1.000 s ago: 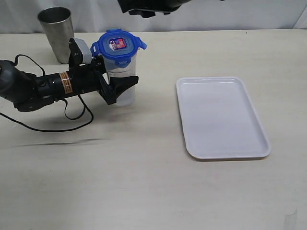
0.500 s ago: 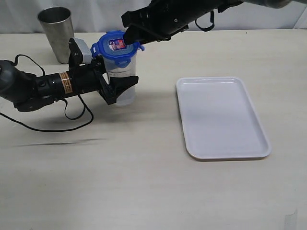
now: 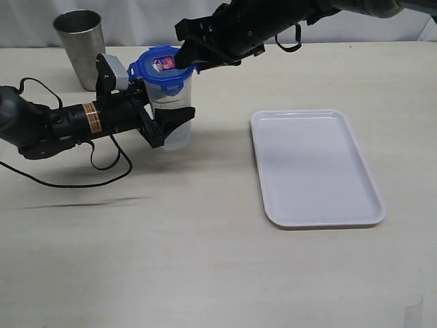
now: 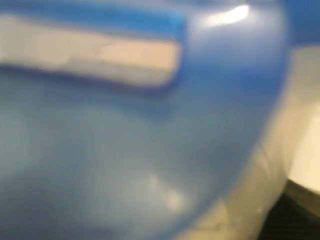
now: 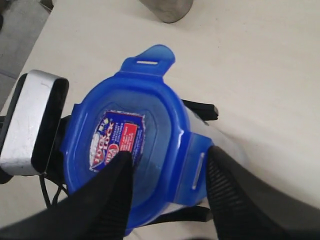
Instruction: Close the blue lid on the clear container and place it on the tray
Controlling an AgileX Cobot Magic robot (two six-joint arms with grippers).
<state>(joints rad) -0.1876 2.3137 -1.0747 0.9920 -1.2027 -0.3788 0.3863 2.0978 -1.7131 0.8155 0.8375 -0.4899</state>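
Note:
The clear container (image 3: 176,134) stands upright on the table with my left gripper (image 3: 179,111) shut round its side, one finger in front of it and one behind. The blue lid (image 3: 164,70) rests on its top, flaps sticking outward. My right gripper (image 3: 186,59) reaches in from above and is open over the lid. In the right wrist view one of its fingers (image 5: 116,186) is over the sticker at the centre of the lid (image 5: 150,125), and the other finger (image 5: 227,185) is outside a side flap. The left wrist view is filled by the blurred lid (image 4: 125,150). The white tray (image 3: 314,167) lies to the right with nothing on it.
A grey steel cup (image 3: 80,46) stands behind the left arm at the far left. A black cable (image 3: 75,181) loops on the table under the left arm. The left arm's silver camera housing (image 5: 31,125) sits close beside the lid.
My right arm has come in from the top and lowered its open fingers onto the lid area. The left gripper and the container have stayed put.

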